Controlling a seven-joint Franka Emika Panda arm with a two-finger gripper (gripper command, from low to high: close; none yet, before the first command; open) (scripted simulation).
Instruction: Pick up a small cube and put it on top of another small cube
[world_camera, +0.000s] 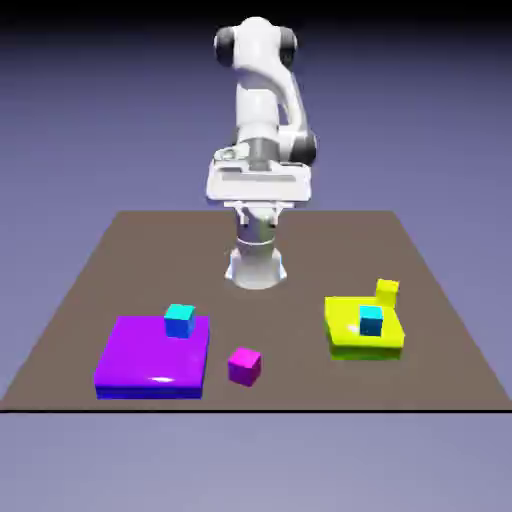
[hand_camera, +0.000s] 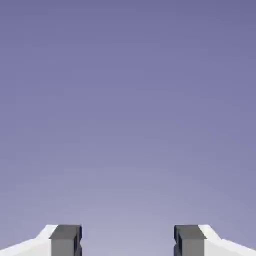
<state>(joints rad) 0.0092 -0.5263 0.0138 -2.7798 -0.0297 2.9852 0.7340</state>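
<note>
The small magenta-pink cube (world_camera: 244, 366) lies on the brown table near its front edge, between the two flat blocks. The bright turquoise cube (world_camera: 180, 320) stands on the back right part of the flat purple block (world_camera: 150, 360). My gripper (world_camera: 258, 198) hangs high above the table's far side, close to the robot's base and far from both cubes. In the hand view the gripper (hand_camera: 127, 242) is open. Its two grey fingertips (hand_camera: 66, 240) stand wide apart with only the blue-violet backdrop between them, and neither cube shows there.
A flat yellow block (world_camera: 362, 330) at the exterior view's right carries a darker, bluer cyan cube (world_camera: 371, 321). A small yellow cube (world_camera: 387, 292) sits at its back right corner. The robot's base (world_camera: 257, 265) stands at the table's far middle.
</note>
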